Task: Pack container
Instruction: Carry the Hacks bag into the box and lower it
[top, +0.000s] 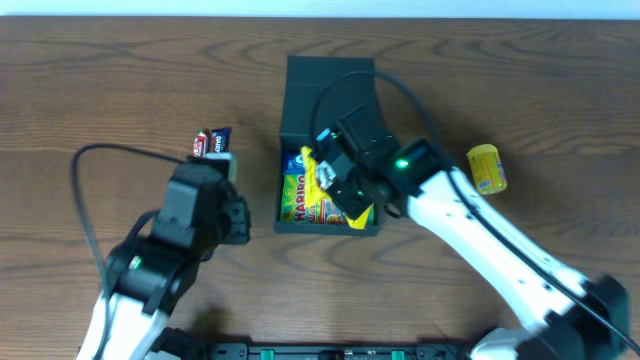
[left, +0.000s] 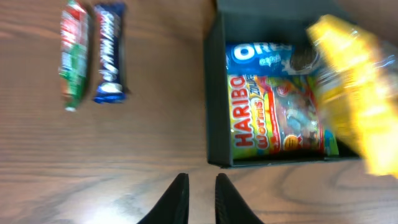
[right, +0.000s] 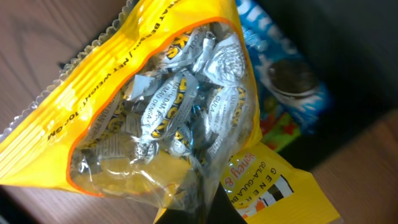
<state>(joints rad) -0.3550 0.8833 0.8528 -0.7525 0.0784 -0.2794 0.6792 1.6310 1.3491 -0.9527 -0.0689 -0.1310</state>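
Tabletop container (top: 325, 90) lies below right gripper (top: 338, 180) holding bag (top: 311, 166).

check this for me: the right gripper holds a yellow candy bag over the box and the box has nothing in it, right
Not quite: the container is not empty. The left wrist view shows an Oreo packet and a Haribo bag lying inside it. The rest stands: the right gripper holds the yellow candy bag over it.

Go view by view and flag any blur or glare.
Left wrist: yellow candy bag smeared, Haribo packet readable. Right wrist: the bag fills the frame, glare on its film, background soft. Overhead: evenly lit, slightly soft, no harsh shadows.
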